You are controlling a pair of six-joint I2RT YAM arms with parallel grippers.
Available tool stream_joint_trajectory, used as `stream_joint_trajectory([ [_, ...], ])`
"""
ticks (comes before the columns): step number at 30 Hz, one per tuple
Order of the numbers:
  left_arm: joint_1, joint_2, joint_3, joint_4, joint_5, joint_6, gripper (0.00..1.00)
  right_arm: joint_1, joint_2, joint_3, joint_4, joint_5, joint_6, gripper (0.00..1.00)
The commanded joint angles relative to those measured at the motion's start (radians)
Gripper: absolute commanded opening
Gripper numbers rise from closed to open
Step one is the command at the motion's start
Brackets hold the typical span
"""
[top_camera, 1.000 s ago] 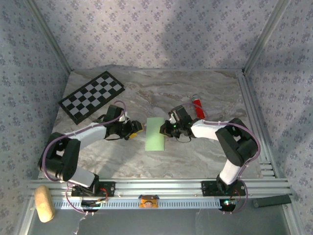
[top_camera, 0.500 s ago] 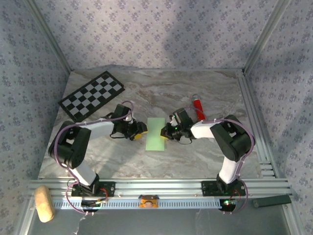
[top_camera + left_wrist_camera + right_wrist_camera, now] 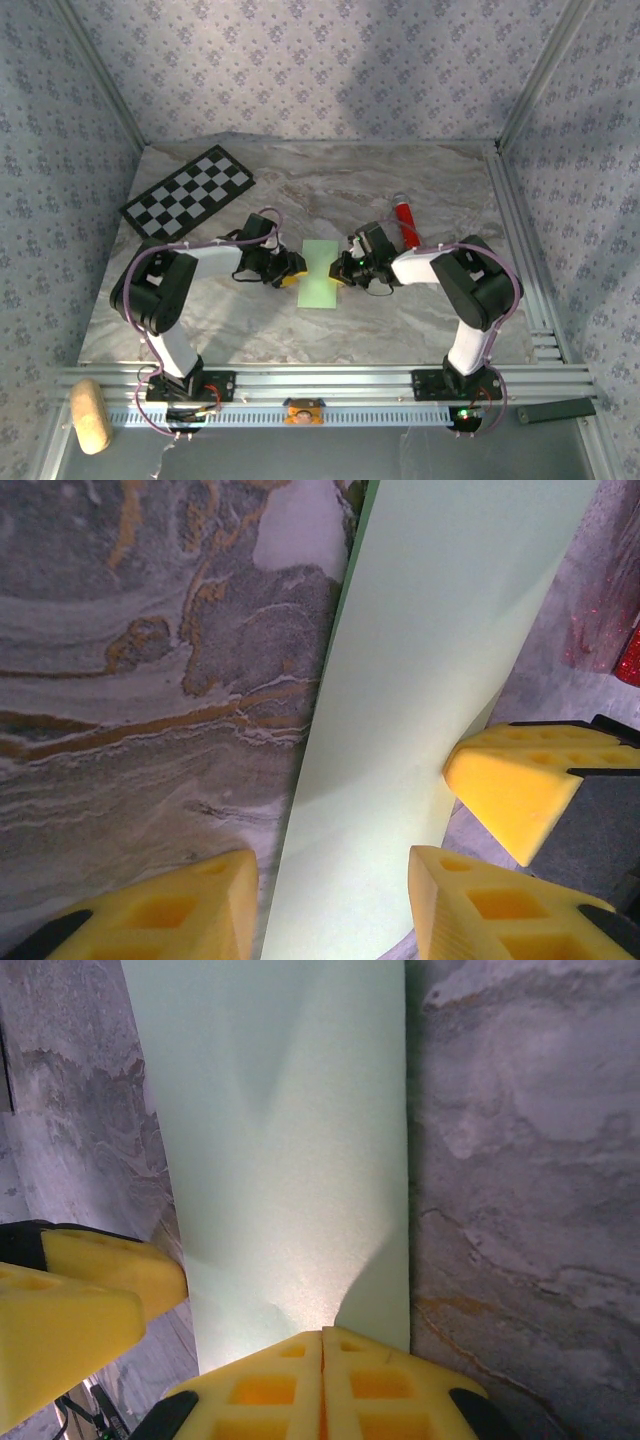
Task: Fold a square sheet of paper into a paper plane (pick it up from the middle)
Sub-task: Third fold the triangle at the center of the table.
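right gripper (image 3: 322, 1338) jaws together, pinning square sheet of paper (image 3: 290, 1130); left gripper (image 3: 332, 885) jaws apart astride edge: close gently, no dragging.

1 grn sheet (image 3: 320, 272) | 1 chkbd (image 3: 190, 197) | 1 red tube (image 3: 405, 221) | 1 tan block (image 3: 90, 415)

Shut yellow jaws of the right gripper (image 3: 322, 1345), pale green square sheet of paper (image 3: 290, 1160) stretching ahead from their tips, left gripper (image 3: 162, 1300) just left of them, marble table (image 3: 520, 1160) to their right.
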Motion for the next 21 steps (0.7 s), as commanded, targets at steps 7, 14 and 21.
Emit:
stream_joint_trajectory([
  [7, -0.018, 0.043, 0.015, 0.043, 0.044, -0.017, 0.41, -0.009, 0.012, -0.058, -0.107, 0.065, 0.013, 0.09],
  [14, -0.02, 0.053, 0.008, 0.064, 0.059, -0.022, 0.39, -0.004, 0.028, -0.061, -0.074, 0.056, 0.026, 0.09],
  [21, -0.02, 0.058, 0.005, 0.081, 0.063, -0.027, 0.37, -0.002, 0.033, -0.059, -0.059, 0.047, 0.032, 0.09],
])
